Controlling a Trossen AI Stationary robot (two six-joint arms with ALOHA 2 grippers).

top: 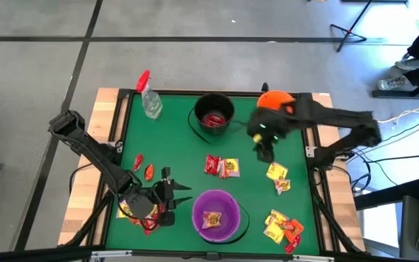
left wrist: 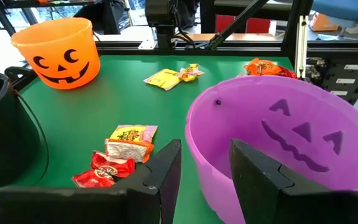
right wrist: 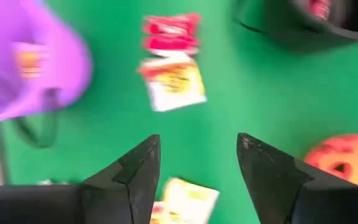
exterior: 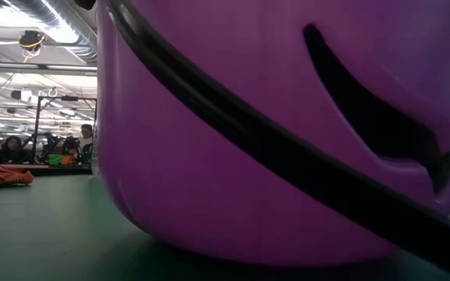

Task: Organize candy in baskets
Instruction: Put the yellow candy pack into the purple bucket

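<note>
Candy packets [top: 222, 167] lie scattered on the green table [top: 180, 145] among black [top: 214, 114], orange [top: 275, 100] and purple buckets [top: 215, 215]. Right hand [top: 265, 153] hovers spread and empty between them; left hand [top: 172, 196] waits, fingers parted, beside the purple bucket.

**Visitor:** Can you read any words, brand names or numbers on the things in front of you?

**Robot:** No. The candy packets [left wrist: 131, 142] carry red print on yellow and pale print on red, but from my left wrist camera the letters are too small and soft to make out. The pair at about six o'clock from the black bucket [top: 214, 115] reads no better from above.

**Visitor:** Anything on the other buckets?

**Robot:** Only drawn faces, no lettering. The orange bucket [left wrist: 59, 52] has black eyes and a grin; the purple bucket [left wrist: 291, 140] has triangle eyes and a zigzag mouth.
</note>
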